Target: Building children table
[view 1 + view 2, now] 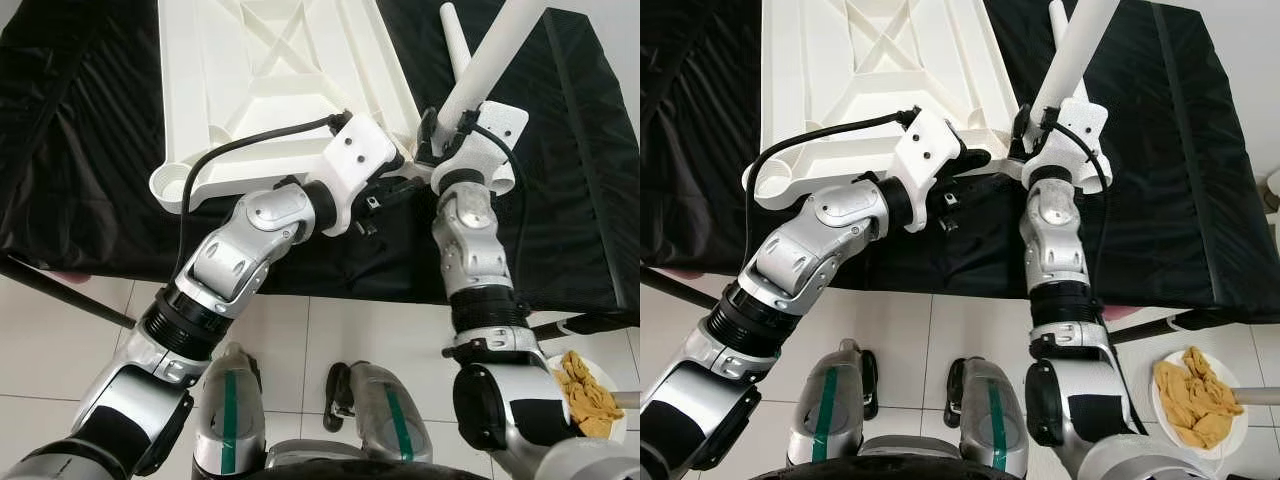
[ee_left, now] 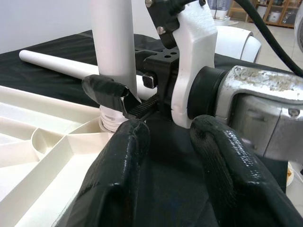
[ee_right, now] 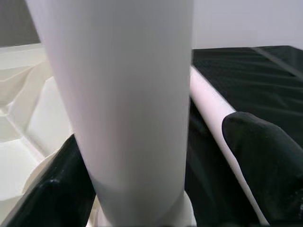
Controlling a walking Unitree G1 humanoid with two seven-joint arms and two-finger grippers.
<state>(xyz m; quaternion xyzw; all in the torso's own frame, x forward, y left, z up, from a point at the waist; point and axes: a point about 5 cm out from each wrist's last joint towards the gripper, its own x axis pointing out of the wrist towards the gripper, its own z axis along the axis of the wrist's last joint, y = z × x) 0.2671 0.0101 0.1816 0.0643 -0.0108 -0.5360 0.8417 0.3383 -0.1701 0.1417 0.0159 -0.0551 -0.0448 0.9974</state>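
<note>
The upside-down white ribbed plastic tabletop (image 1: 270, 80) lies on the black cloth-covered table (image 1: 90, 150). The left claw (image 2: 165, 156) hovers released beside its near right corner. There the right claw (image 1: 432, 140) is open around an upright white plastic tube leg (image 1: 490, 65)

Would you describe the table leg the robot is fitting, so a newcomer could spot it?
On the black-draped table lies an upturned white tabletop. At its near right corner the right gripper stands open around a white leg; a second leg lies flat on the cloth.
</note>
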